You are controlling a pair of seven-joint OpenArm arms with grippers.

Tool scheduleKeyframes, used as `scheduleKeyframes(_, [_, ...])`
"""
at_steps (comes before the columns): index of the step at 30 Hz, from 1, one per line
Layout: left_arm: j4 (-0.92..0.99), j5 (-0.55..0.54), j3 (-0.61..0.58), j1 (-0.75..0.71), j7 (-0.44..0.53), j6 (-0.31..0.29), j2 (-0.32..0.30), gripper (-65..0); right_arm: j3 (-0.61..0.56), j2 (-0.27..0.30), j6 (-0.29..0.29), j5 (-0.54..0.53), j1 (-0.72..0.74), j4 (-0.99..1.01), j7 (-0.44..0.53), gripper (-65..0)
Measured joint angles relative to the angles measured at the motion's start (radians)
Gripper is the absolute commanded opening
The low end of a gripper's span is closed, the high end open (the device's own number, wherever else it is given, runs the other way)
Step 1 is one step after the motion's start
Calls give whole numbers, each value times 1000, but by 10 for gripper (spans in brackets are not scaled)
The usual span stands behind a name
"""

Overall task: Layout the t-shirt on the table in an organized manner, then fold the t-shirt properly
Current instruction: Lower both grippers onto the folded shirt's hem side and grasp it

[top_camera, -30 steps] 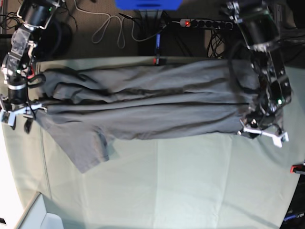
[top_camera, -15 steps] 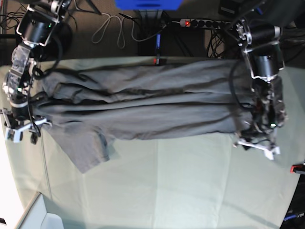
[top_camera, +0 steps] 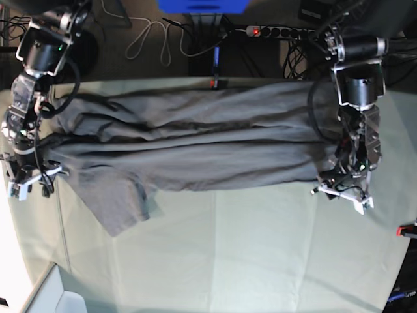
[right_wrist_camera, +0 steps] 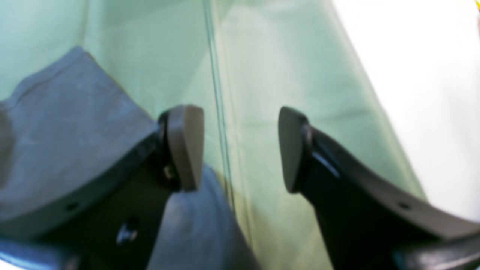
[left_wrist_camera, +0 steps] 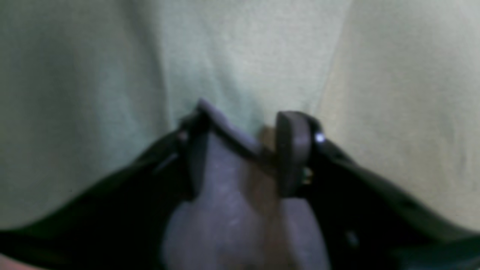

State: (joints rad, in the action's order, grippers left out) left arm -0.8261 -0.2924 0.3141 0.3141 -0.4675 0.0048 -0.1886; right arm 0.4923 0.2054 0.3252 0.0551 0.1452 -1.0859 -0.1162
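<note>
Grey t-shirt [top_camera: 195, 147] stretched in a long creased band across the far half of the table [top_camera: 260, 254], spanning nearly from the left edge to the right, one sleeve [top_camera: 120, 205] flopped out toward the near left. Pale green table cloth bare over the near half. Left gripper [top_camera: 342, 193] at the band's right end, pointing down at the near corner of the fabric; in the left wrist view, blurred, a fold of grey t-shirt [left_wrist_camera: 225, 187] lying between its fingers [left_wrist_camera: 292, 150], jaws still parted around that fold and starting to close, green cloth beyond. Right gripper [top_camera: 29, 182] at the band's left end, just off the near-left corner of the shirt; in the right wrist view, jaws parted with only green cloth showing in the gap, grey t-shirt [right_wrist_camera: 67, 138] lying beside and under one finger [right_wrist_camera: 185, 146], nothing pinched between the pads. Red clamp [top_camera: 213, 83] on the far table edge at mid-width, another red clamp [top_camera: 407, 229] at the right edge. Power strip [top_camera: 280, 30] and cables [top_camera: 153, 39] on the floor beyond the far edge.
</note>
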Motion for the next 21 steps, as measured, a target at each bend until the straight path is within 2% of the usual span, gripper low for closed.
scheduleKeyframes(3, [1, 0, 1, -3, -3, -1, -8, -524, 3, 19, 0, 1, 35, 61, -14, -324])
scheduleKeyframes(6, [-2, -1, 3, -3, -14, -1, -8, -650, -7, 28, 0, 0, 75, 98, -6, -324])
scheduleKeyframes(10, [-9, -3, 4, -3, -35, 0, -6, -650, -130, 48, 0, 0, 90, 150, 3, -324])
scheduleKeyframes(14, [-78, -3, 4, -16, -105, 1, -3, -650, -235, 61, 0, 0, 96, 225, -11, -324])
scheduleKeyframes(21, [-201, -4, 5, -37, -143, -1, 2, -650, -256, 97, 0, -11, 211, 456, 20, -324])
